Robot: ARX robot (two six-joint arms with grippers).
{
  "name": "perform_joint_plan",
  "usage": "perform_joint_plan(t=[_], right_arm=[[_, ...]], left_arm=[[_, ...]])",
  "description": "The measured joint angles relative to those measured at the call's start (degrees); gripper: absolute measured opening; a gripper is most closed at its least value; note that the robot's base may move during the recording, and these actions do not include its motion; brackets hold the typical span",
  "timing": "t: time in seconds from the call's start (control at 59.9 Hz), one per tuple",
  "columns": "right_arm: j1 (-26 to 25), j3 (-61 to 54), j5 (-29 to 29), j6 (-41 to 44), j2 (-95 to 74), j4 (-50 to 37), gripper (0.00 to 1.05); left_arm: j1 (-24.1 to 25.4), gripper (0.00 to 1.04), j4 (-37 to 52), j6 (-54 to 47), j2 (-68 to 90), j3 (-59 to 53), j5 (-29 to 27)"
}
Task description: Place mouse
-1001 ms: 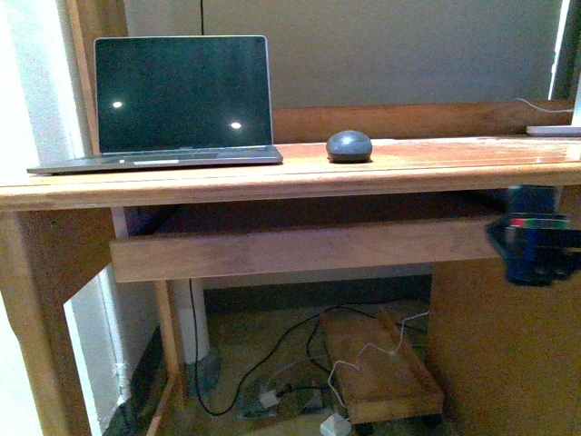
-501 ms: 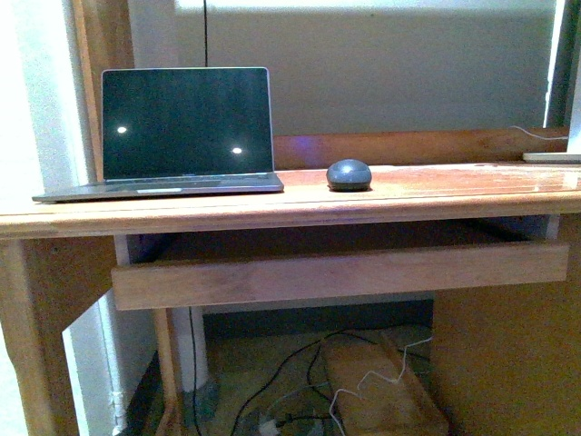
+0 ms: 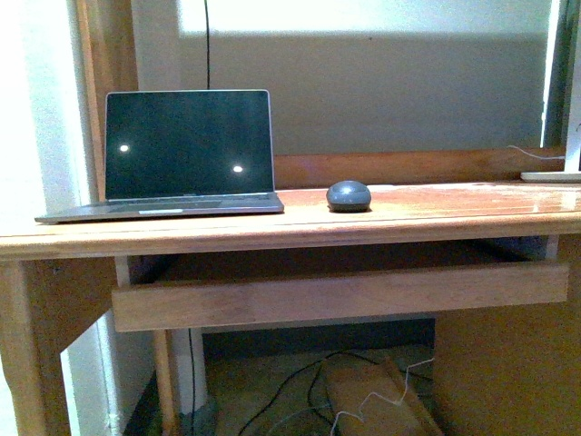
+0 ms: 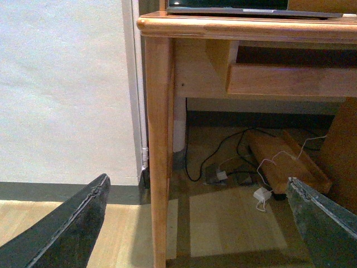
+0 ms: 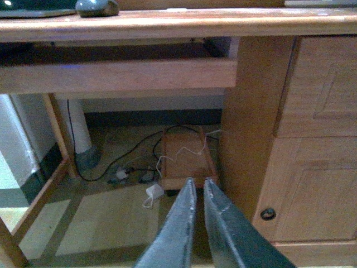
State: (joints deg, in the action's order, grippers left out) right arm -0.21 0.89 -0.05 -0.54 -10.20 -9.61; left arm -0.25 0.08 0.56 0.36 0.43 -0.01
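The small dark grey mouse [image 3: 349,195] sits on the wooden desk top [image 3: 300,223], just right of the open laptop [image 3: 177,156]. It also shows in the right wrist view [image 5: 97,7] at the desk's edge. Neither gripper shows in the front view. My left gripper [image 4: 198,192] is open and empty, low near the floor in front of the desk's left leg [image 4: 158,151]. My right gripper [image 5: 199,181] is shut and empty, low in front of the desk's drawer unit [image 5: 312,139], well below the mouse.
A pull-out keyboard shelf [image 3: 336,292] hangs under the desk top. Cables and a wooden stand [image 5: 187,156] lie on the floor under the desk. A white wall [image 4: 67,89] stands left of the desk. A white cable [image 3: 536,154] runs at the desk's far right.
The right gripper, seen at the front view's right edge a second ago, has dropped out of that view. The front view has tilted, so desk and laptop sit lower in frame. The mouse stays put.
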Motion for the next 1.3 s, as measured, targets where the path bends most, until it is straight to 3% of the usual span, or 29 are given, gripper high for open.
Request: perform_joint_plan(t=[0.1,0.417,0.984,1.301], right_arm=[[0.0,0.0,0.0,0.2,7.5,8.9,0.03],[0.0,0.0,0.0,0.4,9.9,9.6,0.04],[0.0,0.0,0.0,0.4,9.9,9.6,0.98],[0.0,0.0,0.0,0.4,9.9,9.6,0.97]], left_arm=[[0.0,0.97,0.0,0.0,0.0,0.0,0.0],[0.0,0.97,0.0,-0.1,0.0,0.0,0.0],[0.0,0.97,0.0,-0.1,0.0,0.0,0.0],[0.0,0.97,0.0,-0.1,0.0,0.0,0.0]])
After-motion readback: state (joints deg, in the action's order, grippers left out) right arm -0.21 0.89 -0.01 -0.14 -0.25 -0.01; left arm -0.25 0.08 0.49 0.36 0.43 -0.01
